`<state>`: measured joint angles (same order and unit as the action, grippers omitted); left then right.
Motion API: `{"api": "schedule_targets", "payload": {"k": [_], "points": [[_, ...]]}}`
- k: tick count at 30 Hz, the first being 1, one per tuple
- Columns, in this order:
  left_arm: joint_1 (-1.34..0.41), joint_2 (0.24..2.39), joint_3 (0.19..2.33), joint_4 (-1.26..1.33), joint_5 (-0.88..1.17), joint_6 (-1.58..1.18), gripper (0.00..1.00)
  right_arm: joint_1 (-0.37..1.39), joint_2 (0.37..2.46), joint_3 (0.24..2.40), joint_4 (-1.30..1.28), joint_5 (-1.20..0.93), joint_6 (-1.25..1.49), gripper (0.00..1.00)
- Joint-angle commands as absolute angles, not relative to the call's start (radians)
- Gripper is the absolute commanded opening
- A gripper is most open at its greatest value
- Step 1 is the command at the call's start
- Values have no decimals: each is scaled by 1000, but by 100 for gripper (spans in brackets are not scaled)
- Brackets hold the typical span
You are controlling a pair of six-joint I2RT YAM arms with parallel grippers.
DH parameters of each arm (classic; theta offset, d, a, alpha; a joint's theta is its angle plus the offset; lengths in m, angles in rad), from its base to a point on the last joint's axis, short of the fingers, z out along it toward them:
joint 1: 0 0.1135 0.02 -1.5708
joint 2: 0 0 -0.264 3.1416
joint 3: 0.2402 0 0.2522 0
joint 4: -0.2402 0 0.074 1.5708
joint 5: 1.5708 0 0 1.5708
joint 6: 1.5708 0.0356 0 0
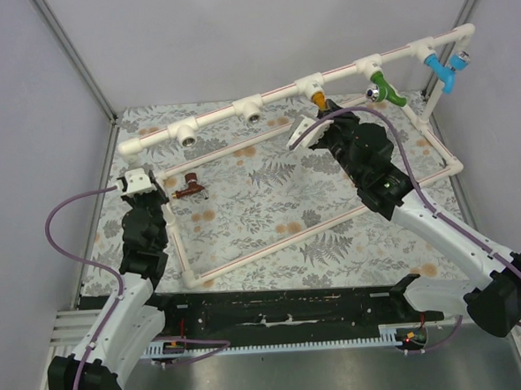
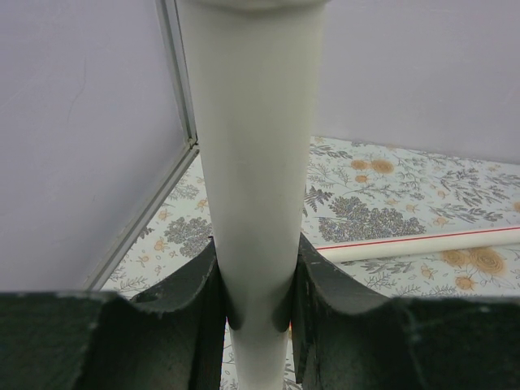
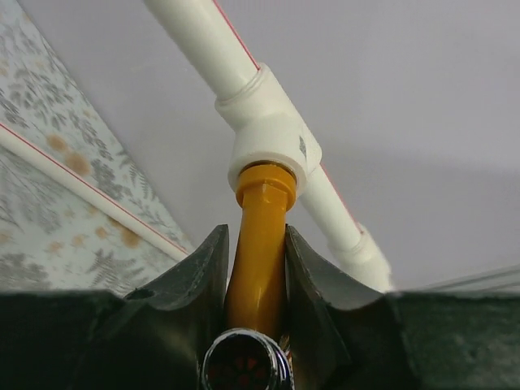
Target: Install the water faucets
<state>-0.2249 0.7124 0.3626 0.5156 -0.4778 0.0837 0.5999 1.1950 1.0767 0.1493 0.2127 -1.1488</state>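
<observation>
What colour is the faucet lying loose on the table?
The loose faucet is dark reddish-brown; it shows best in the top external view.

Table (image 1: 243,192), fern-print cloth. White pipe frame (image 1: 272,245) stands on it, base rect. spanning L to R edge. Brown faucet (image 1: 189,188) lies nr left edge, inside base.

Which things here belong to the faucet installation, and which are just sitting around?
Job:
- orange-yellow faucet, held by right gripper
- reddish-brown faucet, on the table
- pipe frame, clamped by left gripper

Also job, already fitted on the frame:
- green tap
- blue tap
</observation>
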Motion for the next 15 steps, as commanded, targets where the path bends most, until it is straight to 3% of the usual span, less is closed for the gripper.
{"api": "schedule_targets", "payload": {"k": [1, 6, 11, 15], "points": [[-227, 696, 400, 564, -476, 89, 2, 583, 1203, 1055, 169, 276, -521, 17], [-227, 693, 400, 565, -479, 89, 2, 575, 1178, 1055, 244, 299, -189, 6], [-227, 689, 400, 563, -479, 89, 2, 563, 1143, 1072, 279, 299, -48, 4], [-227, 689, 402, 561, -476, 81, 2, 561, 1106, 1085, 272, 235, -72, 32]]}}
